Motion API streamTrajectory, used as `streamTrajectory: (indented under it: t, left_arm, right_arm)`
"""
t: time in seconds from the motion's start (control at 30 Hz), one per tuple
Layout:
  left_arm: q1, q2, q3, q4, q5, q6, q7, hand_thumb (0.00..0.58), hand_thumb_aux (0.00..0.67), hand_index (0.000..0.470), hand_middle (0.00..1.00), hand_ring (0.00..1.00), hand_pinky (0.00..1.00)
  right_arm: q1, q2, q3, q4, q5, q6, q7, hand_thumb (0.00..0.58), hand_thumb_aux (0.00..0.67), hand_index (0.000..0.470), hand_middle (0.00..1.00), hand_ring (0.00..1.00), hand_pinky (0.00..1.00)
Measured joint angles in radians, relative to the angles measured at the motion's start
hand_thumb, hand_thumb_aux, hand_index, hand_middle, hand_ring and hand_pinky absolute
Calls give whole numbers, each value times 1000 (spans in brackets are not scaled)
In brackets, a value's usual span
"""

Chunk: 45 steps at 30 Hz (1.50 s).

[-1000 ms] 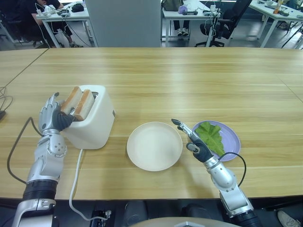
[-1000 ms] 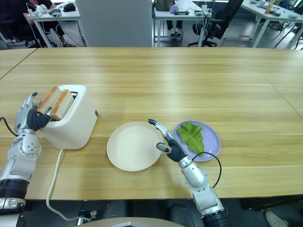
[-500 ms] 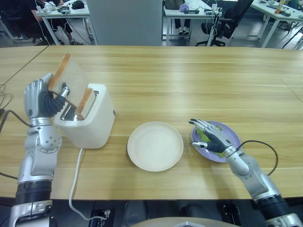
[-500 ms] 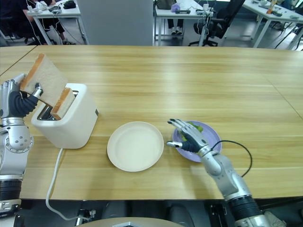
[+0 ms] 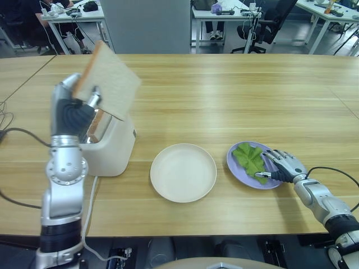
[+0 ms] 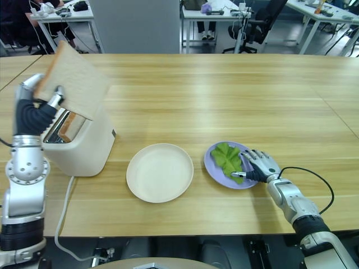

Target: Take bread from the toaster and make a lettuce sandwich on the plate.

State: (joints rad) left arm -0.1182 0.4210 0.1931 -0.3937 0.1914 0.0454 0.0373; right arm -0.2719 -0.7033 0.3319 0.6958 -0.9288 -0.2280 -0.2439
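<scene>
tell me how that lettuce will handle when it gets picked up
The lettuce looks thin and crinkled, so it will probably flop and drape when lifted. It seems light, so the purple plate under it should likely stay put.

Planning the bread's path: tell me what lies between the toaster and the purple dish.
The cream plate, nothing on it; both eye views show it.
</scene>
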Motion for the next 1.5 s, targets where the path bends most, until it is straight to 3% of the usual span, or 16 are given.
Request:
streamTrajectory:
  t: [0.1,0.13,0.2,0.23,0.3,0.37,0.43,0.5,0.7,0.77,0.8,0.83,0.87,0.9,1.2,1.5]
  left_arm:
    - [35,-62,-74,-23,-38,61,-63,580,670,460,1000,1000,1000]
    - [44,-76,-99,-24,-48,78,-82,580,670,460,1000,1000,1000]
    - [64,-98,-146,-20,-52,103,-114,580,670,460,1000,1000,1000]
    - [69,-105,-171,-8,-52,113,-133,580,670,460,1000,1000,1000]
    - [82,-114,-212,16,-50,125,-153,580,670,460,1000,1000,1000]
    - [102,-124,-262,65,-39,135,-178,580,670,460,1000,1000,1000]
    - [115,-130,-299,114,-28,136,-186,580,670,460,1000,1000,1000]
    - [129,-134,-331,162,-12,136,-195,580,670,460,1000,1000,1000]
    - [142,-115,-407,311,45,154,-224,580,670,460,1000,1000,1000]
    - [144,-101,-413,338,67,161,-224,572,594,408,1000,1000,1000]
    - [141,-85,-422,346,87,160,-222,454,357,245,882,882,882]
    - [133,-66,-433,359,119,161,-216,108,66,45,541,541,541]
    - [128,-45,-445,370,151,162,-210,108,66,45,541,541,541]
    - [125,-28,-455,389,189,163,-197,0,0,0,0,0,0]
    - [93,73,-526,412,512,170,-27,0,0,0,0,0,0]
    - [68,135,-469,83,754,151,63,0,0,0,0,0,0]
  right_arm:
    - [-9,1,26,17,0,0,-16,0,0,0,0,0,0]
    - [-12,3,30,23,0,0,-19,96,58,40,0,0,0]
    - [-23,5,44,27,1,-4,-28,132,81,56,0,0,0]
    - [-28,6,51,29,0,-7,-33,346,244,168,0,0,0]
    - [-30,9,55,29,1,-10,-42,363,260,179,0,0,0]
    - [-31,10,62,22,1,-13,-53,447,349,240,0,0,0]
    - [-30,10,68,11,1,-14,-62,447,349,240,0,0,0]
    - [-30,11,75,-4,-1,-18,-77,579,644,442,0,0,0]
    - [-28,9,98,-42,-25,-8,-120,580,670,460,0,0,0]
    - [-22,5,102,-54,-30,-5,-126,580,670,460,0,0,0]
    - [-19,2,102,-61,-33,-5,-130,580,670,460,0,0,0]
    - [-16,0,102,-67,-35,-7,-135,580,670,460,0,0,0]
    - [-15,-1,103,-72,-37,-9,-139,580,670,460,0,0,0]
    - [-13,-1,103,-79,-37,-12,-144,580,670,460,0,0,0]
    - [7,-25,82,-186,-20,-69,-216,580,670,460,0,0,0]
    - [53,-46,1,-399,5,-104,-261,580,670,460,0,0,0]
